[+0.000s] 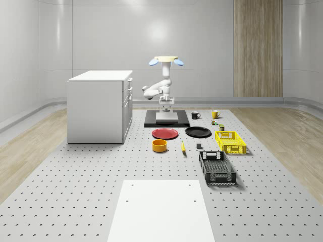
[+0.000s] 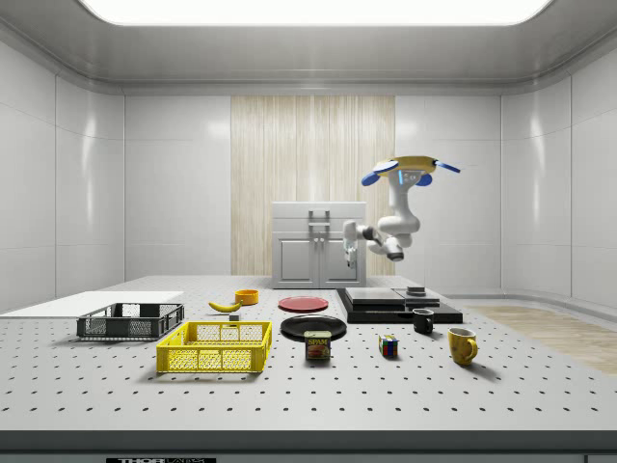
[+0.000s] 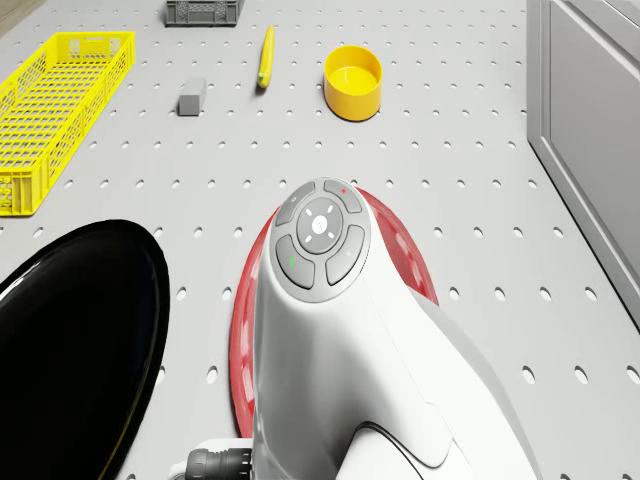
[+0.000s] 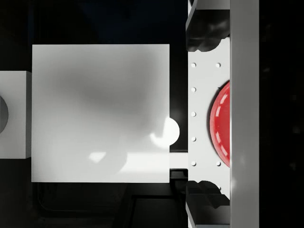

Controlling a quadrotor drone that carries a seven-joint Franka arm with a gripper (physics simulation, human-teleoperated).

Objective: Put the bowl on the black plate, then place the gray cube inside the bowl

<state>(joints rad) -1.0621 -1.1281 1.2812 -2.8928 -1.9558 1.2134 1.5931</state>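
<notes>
Well, nothing's done: the bowl (image 1: 160, 145) sits at seven o'clock from the black plate (image 1: 198, 132), gray cube (image 1: 199, 146) untouched; drone (image 1: 166, 61) hovers over its pad (image 1: 166, 120), tool (image 2: 351, 253) state unclear.

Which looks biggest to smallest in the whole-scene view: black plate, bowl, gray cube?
1. black plate
2. bowl, clearly narrower than the plate though a little nearer the camera
3. gray cube, tiny beside both

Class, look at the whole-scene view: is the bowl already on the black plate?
No: the bowl sits on the table in front of the red plate, apart from the black plate.
</notes>
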